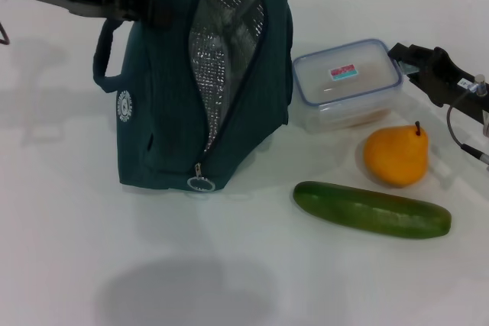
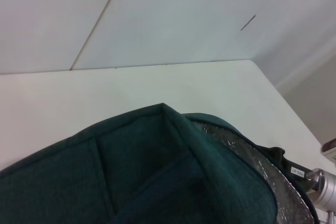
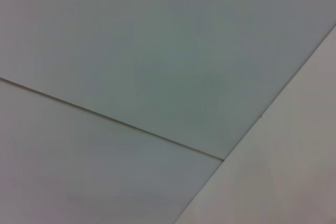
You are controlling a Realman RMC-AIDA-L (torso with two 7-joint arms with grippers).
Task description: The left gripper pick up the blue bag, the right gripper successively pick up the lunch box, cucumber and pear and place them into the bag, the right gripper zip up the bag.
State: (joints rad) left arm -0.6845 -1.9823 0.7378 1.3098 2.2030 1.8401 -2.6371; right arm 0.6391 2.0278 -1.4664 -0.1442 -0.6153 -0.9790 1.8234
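Note:
The blue bag (image 1: 164, 104) stands upright on the white table, its zipper open and the silver foil lining (image 1: 225, 43) showing. The ring zipper pull (image 1: 200, 183) hangs at the bottom front. My left gripper (image 1: 141, 1) is shut on the bag's top by a handle; the left wrist view shows the bag's top (image 2: 157, 171) close up. The lunch box (image 1: 348, 82) sits right of the bag, lid on. The pear (image 1: 395, 156) lies in front of it, and the cucumber (image 1: 372, 209) lies nearer still. My right gripper (image 1: 412, 59) hovers at the lunch box's right end.
The white table (image 1: 76, 250) spreads to the front and left of the bag. A pale wall (image 3: 157, 51) stands behind the table. Cables (image 1: 458, 131) hang from the right arm at the right edge.

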